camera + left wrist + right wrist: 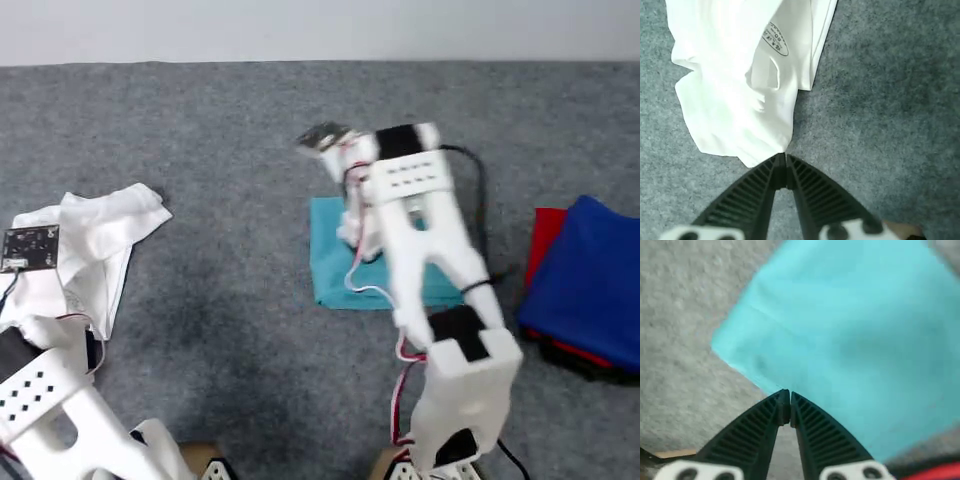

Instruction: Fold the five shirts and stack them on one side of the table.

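Your right hand (785,410), pressed together, sits at the edge of the folded turquoise cloth shirt (850,340); the folded blue-on-red shirt stack (585,285) lies to its right.

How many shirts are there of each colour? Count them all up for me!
White shirt: 1
Turquoise shirt: 1
Blue shirt: 1
Red shirt: 1
Black shirt: 1, just an edge peeking out under the red one
Total: 5

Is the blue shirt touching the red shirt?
Touching. In the high view the blue shirt lies directly on the red shirt and covers most of it, with no gap between them.
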